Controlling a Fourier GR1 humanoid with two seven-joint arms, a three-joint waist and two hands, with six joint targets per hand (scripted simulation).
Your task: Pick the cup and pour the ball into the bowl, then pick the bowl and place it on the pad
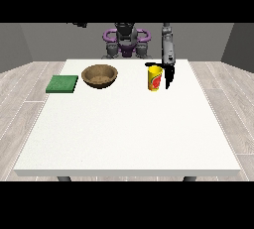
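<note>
A yellow cup with a red mark stands upright on the white table, right of the middle at the far side. I cannot see a ball inside it. The hand at the view's right hangs down just right of the cup, its fingers pointing downward beside the cup's wall and a thumb reaching behind the cup. A brown wooden bowl sits left of the cup. A green square pad lies near the table's left edge. The other hand shows only in part, at the view's top edge.
The robot's torso stands behind the table's far edge. Wood floor surrounds the table on all sides.
</note>
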